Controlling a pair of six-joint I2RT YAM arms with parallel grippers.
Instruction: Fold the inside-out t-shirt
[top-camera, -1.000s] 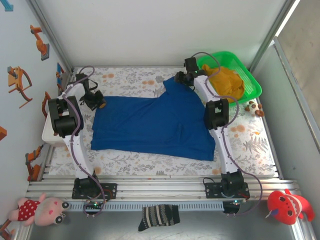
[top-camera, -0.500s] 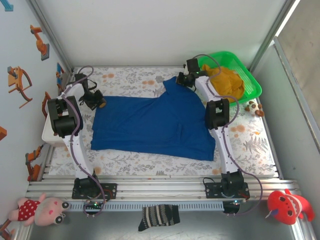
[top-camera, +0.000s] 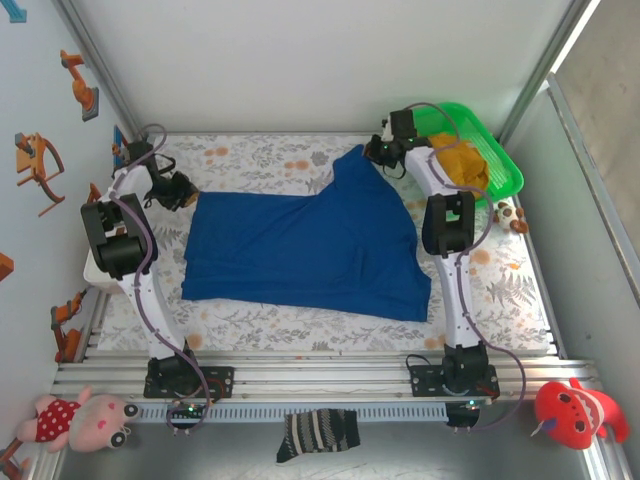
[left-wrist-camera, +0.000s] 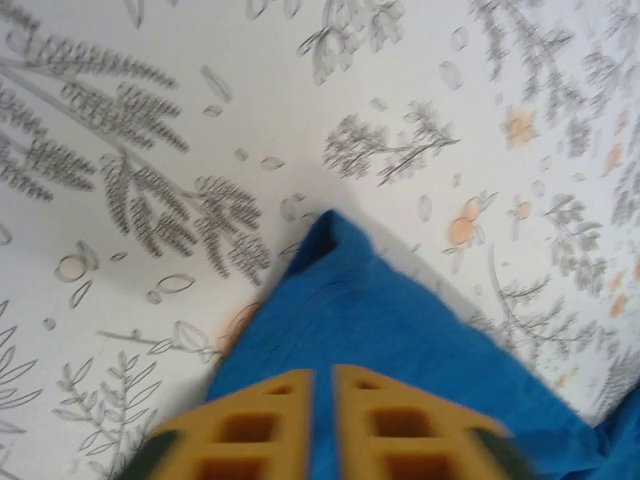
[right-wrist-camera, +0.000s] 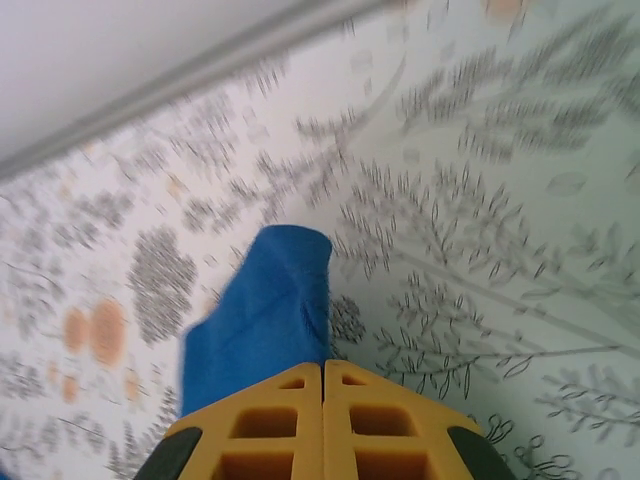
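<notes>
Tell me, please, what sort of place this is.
Probably a robotics lab's test cell, not a home: arms bolted to an aluminium rail, white panel walls enclosing the floral-covered table, with a blue t-shirt laid out and stuffed toys nearby.

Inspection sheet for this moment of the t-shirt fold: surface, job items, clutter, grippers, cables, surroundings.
surface: floral-print table cover, lying flat.
job's things: blue t-shirt spread mid-table, its far right corner drawn up to the right gripper.
clutter: green basket at the far right, holding a mustard-yellow garment; brown-and-white toy beside it.
grippers: right gripper shut on a t-shirt corner; left gripper over the far left corner, fingers a sliver apart, grip unclear.
cables: purple cables run along the arms.
surroundings: white walls with stickers; striped sock, pink plush and red plush in front of the bases.
</notes>
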